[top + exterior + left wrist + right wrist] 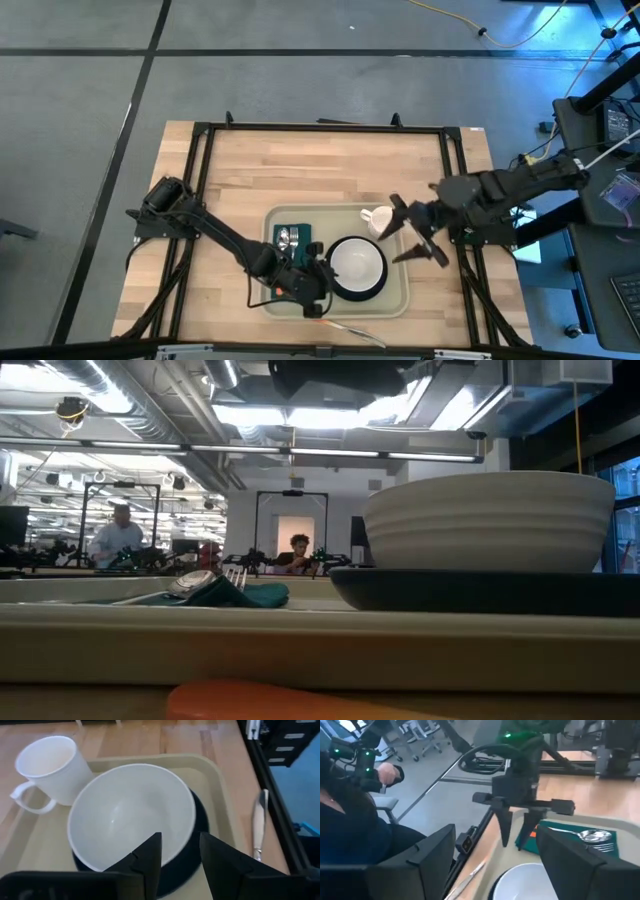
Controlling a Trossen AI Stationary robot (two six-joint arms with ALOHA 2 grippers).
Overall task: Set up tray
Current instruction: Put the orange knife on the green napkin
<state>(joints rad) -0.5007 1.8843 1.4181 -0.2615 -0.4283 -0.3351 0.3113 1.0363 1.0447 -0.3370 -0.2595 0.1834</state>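
The left arm stretches from its base at the table's left edge diagonally toward the front middle, elbow low. The left gripper sits at the end, its two dark fingers a small gap apart with nothing between them. The right arm comes in from the right side, reaching leftward over the table, its wrist level. The right gripper has its fingers splayed wide, one toward the back and one toward the front, empty, well apart from the left gripper.
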